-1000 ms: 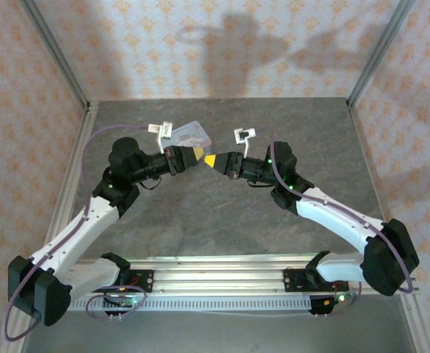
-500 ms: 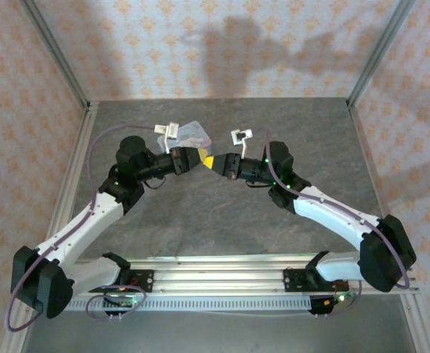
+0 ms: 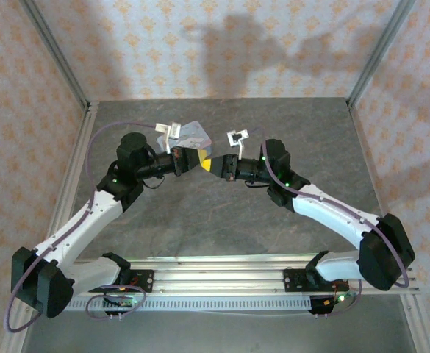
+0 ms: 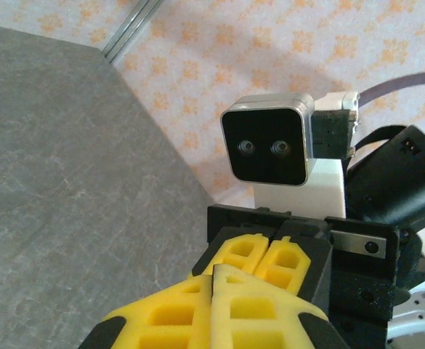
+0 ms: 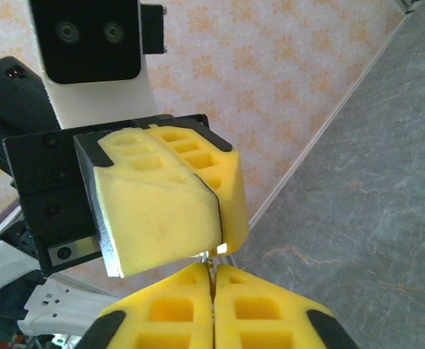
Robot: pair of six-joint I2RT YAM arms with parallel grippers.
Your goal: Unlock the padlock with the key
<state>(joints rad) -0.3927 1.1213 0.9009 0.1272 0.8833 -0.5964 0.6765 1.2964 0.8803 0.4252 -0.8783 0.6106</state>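
Note:
Over the middle of the table my two yellow-tipped grippers meet tip to tip. The left gripper (image 3: 198, 157) (image 4: 213, 273) is shut, pads pressed together. In the right wrist view its fingers (image 5: 161, 203) hang just above my right gripper (image 3: 209, 163) (image 5: 213, 270). The right jaws stand closed to a thin slit. A tiny silvery sliver, the key (image 5: 208, 256), pokes out of them where both pairs of tips touch. I cannot tell whether the left pads clamp it too. The padlock is hidden.
A pastel blue-and-pink tin (image 3: 194, 132) lies on the grey table (image 3: 222, 213) just behind the left gripper. Patterned walls and metal frame posts (image 3: 56, 59) close in the back and sides. The right arm's wrist camera (image 4: 266, 149) faces the left one closely.
The left arm has pushed right and the right arm slightly left, so the small gap between the tips is gone. The left jaws have closed.

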